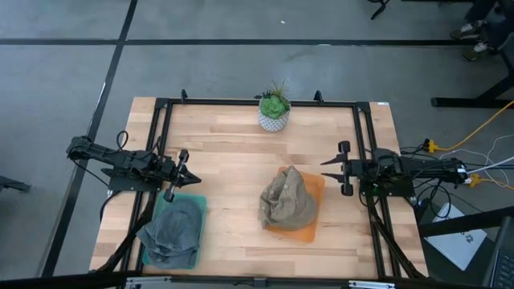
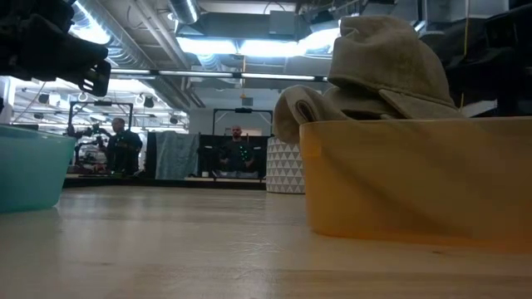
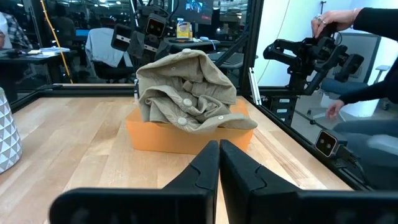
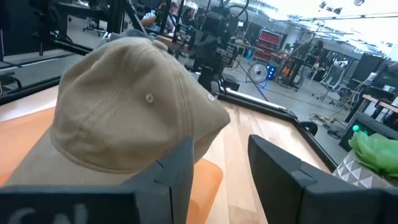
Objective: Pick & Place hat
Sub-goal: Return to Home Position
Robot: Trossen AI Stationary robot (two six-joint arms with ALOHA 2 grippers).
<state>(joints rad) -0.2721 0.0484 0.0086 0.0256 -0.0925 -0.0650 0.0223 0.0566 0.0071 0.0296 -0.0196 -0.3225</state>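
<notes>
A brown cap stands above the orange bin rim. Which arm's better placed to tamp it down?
Right, probably. The right gripper is open just beside the orange bin, facing the brown cap. The left gripper is shut at the green bin.

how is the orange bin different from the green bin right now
The orange bin holds a tan cap standing above its rim; the green bin holds a flatter grey-blue cap. The orange bin sits mid-table near the right end effector; the green bin sits toward the table's left edge, by the left end effector. Both hold caps; neither is gripped.
</notes>
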